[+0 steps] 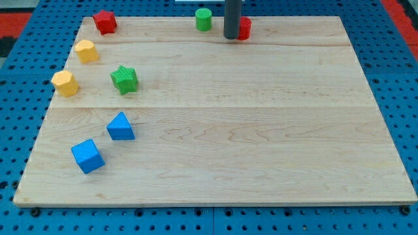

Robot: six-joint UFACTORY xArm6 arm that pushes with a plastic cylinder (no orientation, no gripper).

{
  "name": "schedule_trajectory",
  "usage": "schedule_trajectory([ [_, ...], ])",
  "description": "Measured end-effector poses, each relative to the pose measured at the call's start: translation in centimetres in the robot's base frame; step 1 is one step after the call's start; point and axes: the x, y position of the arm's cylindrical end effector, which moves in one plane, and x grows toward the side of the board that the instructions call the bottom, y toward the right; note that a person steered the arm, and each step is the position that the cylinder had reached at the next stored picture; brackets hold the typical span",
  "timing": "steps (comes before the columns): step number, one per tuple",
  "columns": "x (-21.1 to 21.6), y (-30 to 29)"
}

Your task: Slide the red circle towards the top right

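Starting at the view's left, we see a yellow block (65, 83) near the left edge of the wooden counter (261, 130), and a second yellow block (86, 50) just above and to the right of it. Below them, toward the view's bottom, a blue cube (87, 156) sits tilted, with a blue triangle (121, 126) near it, up and to the right. At the top left corner of the counter stands a red star (104, 21). A green star (124, 79) lies to the right of the yellow pair, well apart from the red star above it.

Moving right along the top edge, we find a green cylinder (204, 19) standing upright. Just to its right comes the dark rod, and my tip (231, 37) rests on the counter between the green cylinder and the red circle (244, 28). The red circle is at the top edge, a little right of the middle, and sits directly against the right side of the rod, partly hidden by it; it looks to be touching. The rod carries no hand, so we cannot tell any spread or pinch. The counter lies on a blue pegboard (392, 59).
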Motion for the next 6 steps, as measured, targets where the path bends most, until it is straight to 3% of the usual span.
schedule_trajectory([
  [1,-1.7,-3.5],
  [4,-1.3,13.9],
  [6,2.2,17.3],
])
